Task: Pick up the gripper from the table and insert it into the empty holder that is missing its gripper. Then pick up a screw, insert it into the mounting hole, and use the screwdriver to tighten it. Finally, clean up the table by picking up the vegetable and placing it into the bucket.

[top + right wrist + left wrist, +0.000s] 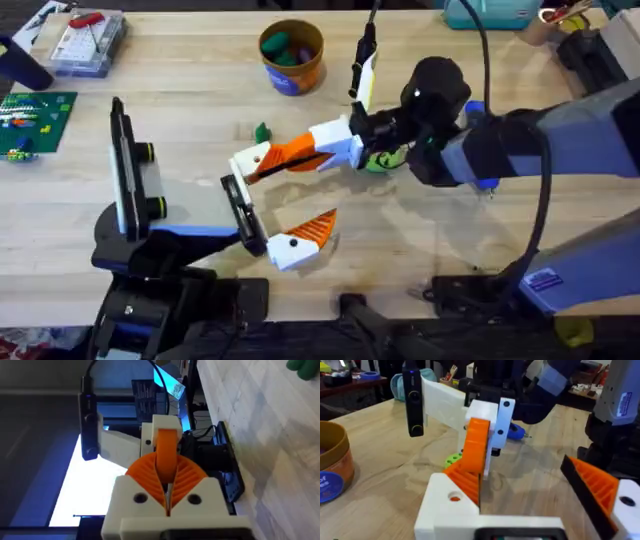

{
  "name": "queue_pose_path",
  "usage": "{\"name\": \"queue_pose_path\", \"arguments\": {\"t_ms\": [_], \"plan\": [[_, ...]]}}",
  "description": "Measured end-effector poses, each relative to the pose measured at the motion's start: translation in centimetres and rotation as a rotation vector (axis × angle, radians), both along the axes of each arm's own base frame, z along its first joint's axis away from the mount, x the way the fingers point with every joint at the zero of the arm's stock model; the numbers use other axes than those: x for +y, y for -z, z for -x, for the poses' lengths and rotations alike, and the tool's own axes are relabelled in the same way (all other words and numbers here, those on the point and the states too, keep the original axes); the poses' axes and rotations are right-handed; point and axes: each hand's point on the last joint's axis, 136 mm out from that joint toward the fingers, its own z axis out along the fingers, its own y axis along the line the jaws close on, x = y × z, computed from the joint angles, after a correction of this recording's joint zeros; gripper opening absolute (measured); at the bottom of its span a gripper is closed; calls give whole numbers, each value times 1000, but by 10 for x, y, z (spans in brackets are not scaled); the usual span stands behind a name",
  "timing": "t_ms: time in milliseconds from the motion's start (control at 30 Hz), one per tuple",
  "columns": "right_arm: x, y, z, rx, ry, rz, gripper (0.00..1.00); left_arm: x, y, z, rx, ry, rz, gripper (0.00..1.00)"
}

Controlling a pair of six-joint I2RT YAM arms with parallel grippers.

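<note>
My right gripper (303, 151) (166, 479) reaches in from the right and is shut on the gripper (272, 162) (466, 480) (165, 452), an orange ribbed finger. Its far end rests at the white holder (247, 160) (445, 510) on the left arm's black carriage. How deep it sits I cannot tell. My left gripper (290, 195) (520, 485) is open, with its one mounted orange finger (315, 230) (595, 485) well apart from the holder. The dark green vegetable (262, 131) lies on the table beyond the holder. The bucket (291, 55) (332, 467) stands at the back.
A lime-green disc (385, 158) (452, 460) lies under the right gripper. A blue-handled tool (515, 432) lies to the right of it. At the back left are a clear parts box (85, 40) and a green board (35, 115). My black left arm rises at the left.
</note>
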Motion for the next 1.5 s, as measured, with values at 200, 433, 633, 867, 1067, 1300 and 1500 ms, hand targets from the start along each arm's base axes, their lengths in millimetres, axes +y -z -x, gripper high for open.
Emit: {"name": "queue_pose_path", "arguments": {"t_ms": [200,433,633,867,1067,1300,1500], "plan": [[0,0,0,0,0,0,6,0,0,0,0,0,0,986],[0,0,0,0,0,0,6,0,0,0,0,0,0,986],[0,0,0,0,0,0,6,0,0,0,0,0,0,987],[1,0,0,4,0,2,207,0,0,1,0,3,0,987],[3,-1,0,-6,5,-3,988,-1,0,2,3,11,0,987],[3,-2,-1,-6,6,-3,987,-1,0,2,4,11,0,987],[3,-2,-1,-6,7,-4,987,-1,0,2,4,11,0,987]]}}
